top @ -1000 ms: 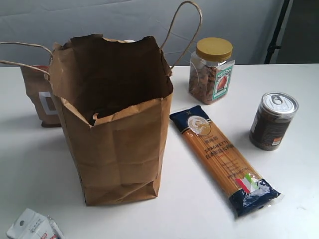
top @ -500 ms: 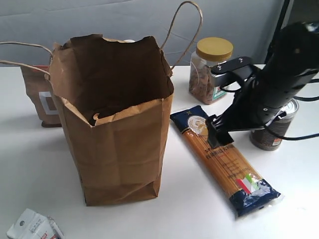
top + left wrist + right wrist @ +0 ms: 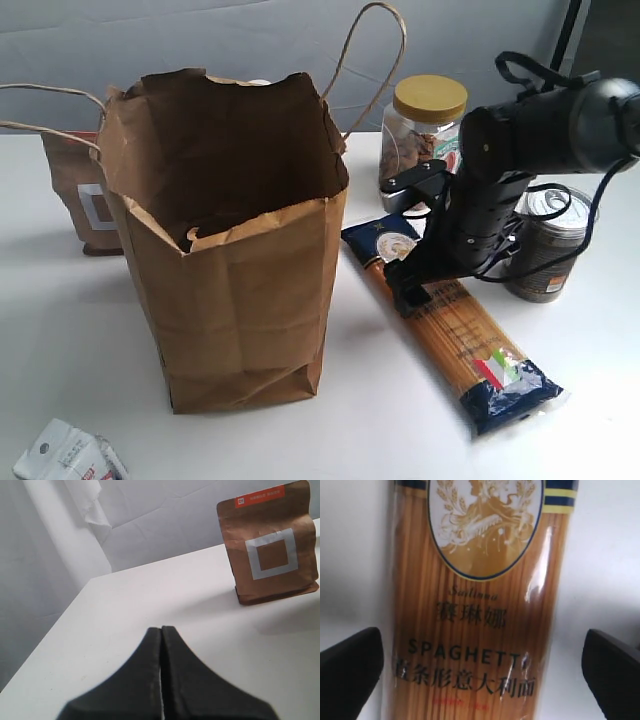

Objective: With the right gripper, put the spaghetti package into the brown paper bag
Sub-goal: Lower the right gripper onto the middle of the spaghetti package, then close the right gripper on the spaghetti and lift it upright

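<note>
The spaghetti package lies flat on the white table, right of the tall brown paper bag, whose mouth stands open. My right gripper is low over the package's upper half, just below its gold emblem. In the right wrist view the package fills the middle, and the right gripper is open, with one black fingertip on each side of it, neither touching. My left gripper is shut on nothing above bare table and does not show in the exterior view.
A smaller brown pouch with a white square label stands behind the bag and also shows as the pouch in the left wrist view. A yellow-lidded jar and a tin can stand close by the right arm. A white packet lies at the front left.
The right arm came into view from the right and moved left and down over the spaghetti package. The package and the bag have not moved.
</note>
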`<move>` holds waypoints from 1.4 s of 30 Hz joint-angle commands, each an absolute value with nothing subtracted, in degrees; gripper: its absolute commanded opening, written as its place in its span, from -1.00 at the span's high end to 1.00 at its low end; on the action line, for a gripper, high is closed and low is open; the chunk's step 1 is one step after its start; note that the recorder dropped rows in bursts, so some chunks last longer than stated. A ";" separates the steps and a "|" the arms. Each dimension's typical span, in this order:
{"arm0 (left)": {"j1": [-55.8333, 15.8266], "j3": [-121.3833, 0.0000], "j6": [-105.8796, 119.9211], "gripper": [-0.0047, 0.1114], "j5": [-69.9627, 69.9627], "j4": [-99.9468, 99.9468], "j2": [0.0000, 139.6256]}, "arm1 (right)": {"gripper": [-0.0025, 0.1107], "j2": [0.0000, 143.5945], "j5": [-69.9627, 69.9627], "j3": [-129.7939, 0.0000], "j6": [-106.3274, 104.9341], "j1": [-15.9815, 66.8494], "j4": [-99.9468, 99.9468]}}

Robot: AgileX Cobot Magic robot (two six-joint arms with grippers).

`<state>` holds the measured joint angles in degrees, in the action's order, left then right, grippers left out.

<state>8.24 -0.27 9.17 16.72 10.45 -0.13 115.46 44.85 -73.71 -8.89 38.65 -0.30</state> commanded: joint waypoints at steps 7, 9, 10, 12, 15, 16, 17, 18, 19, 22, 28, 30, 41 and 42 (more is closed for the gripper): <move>8.50 0.00 8.96 0.92 16.38 10.18 0.00 | -0.12 117.55 47.26 -74.09 -10.32 38.85 -0.96; 8.50 0.00 8.96 0.92 16.38 10.18 0.00 | 0.51 117.55 48.19 -74.09 -10.56 38.85 -0.47; 8.50 0.00 8.96 0.92 16.38 10.18 0.00 | 0.83 117.55 48.49 -74.09 -10.95 38.85 0.00; 8.50 0.00 8.96 0.92 16.38 10.18 0.00 | 0.95 117.55 48.21 -73.52 -12.18 38.85 2.02; 8.50 0.00 8.96 0.92 16.38 10.18 0.00 | 0.96 115.19 44.43 -70.37 -11.83 38.85 3.20; 8.50 0.00 8.96 0.92 16.38 10.18 0.00 | 0.96 113.95 42.80 -69.00 -11.83 38.85 3.84; 8.50 0.00 8.96 0.92 16.38 10.18 0.00 | 0.96 111.56 39.91 -66.49 -11.15 38.85 4.29; 8.50 0.00 8.96 0.92 16.38 10.18 0.00 | 0.96 109.71 37.33 -64.62 -10.78 38.85 4.93; 8.50 0.00 8.96 0.92 16.38 10.18 0.00 | 0.96 107.71 35.36 -62.71 -10.76 38.73 5.68; 8.50 0.00 8.96 0.92 16.38 10.18 0.00 | 0.96 99.04 28.94 -55.95 -10.11 38.73 7.76; 8.50 0.00 8.96 0.92 16.38 10.18 0.00 | 0.96 80.23 22.63 -46.98 -3.94 38.85 9.61; 8.50 0.00 8.96 0.92 16.38 10.18 0.00 | 0.96 73.83 22.15 -45.71 -2.20 38.72 9.37; 8.50 0.00 8.96 0.92 16.38 10.18 0.00 | 0.96 63.86 28.17 -63.49 0.62 38.86 3.67; 8.50 0.00 8.96 0.92 16.38 10.18 0.00 | 0.96 64.79 28.59 -66.04 0.62 39.23 3.85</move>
<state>8.24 -0.27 9.17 16.72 10.45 -0.13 63.75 30.07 -60.01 0.00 38.79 4.53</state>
